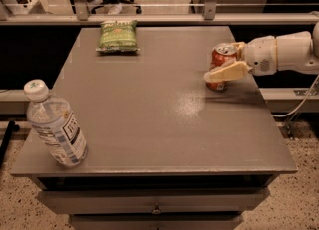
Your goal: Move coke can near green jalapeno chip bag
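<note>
1 gripper (223, 63) at can (225, 51) | grip: cannot tell if closed | bag (117, 37) far left of can | risk: loose hold, can tips or slips mid-carry

- One camera view, placed high in front of the grey table (149, 119), facing down and across it toward the far rail (159, 19).
- Close range: the tabletop fills most of the frame, with the drawers (154, 201) along the bottom edge.
- Landmarks: bottle (55, 127) near left, chip bag (118, 36) far left, gripper (223, 67) at the can (224, 55), right side.
</note>
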Controlling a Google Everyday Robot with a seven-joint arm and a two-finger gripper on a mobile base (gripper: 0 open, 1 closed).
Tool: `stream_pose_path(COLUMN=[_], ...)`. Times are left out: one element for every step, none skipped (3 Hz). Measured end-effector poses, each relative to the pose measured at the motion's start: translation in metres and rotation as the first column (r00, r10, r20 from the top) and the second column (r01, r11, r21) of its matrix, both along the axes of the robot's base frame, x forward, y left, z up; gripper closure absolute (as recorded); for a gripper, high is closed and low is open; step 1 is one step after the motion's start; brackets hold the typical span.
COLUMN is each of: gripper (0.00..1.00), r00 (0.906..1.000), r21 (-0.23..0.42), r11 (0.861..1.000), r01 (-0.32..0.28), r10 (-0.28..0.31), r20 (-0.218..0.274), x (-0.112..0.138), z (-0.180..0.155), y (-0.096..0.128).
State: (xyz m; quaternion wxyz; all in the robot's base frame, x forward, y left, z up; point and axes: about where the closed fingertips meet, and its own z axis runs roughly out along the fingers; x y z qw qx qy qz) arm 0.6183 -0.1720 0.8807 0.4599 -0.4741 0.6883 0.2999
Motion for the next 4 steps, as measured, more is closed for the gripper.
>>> stream_pose_path(gripper=[0.66,0.9,1.0,1.0], r00=[0.9993,0.9918,0.9903,0.9898], r21=[0.022,0.008,0.01,0.015], r11=[0.999,0.999,0.999,0.999], r01=[-0.036,-0.036,-0.036,-0.034], r10=[0.035,0.034,0.035,0.032], r20=[0.015,0.123,0.135,0.139], x=[-0.005,-0.003,-0.001,0.002], z=[0.009,0.051,0.056,0.057], y=[0.007,-0.006,-0.005,-0.002])
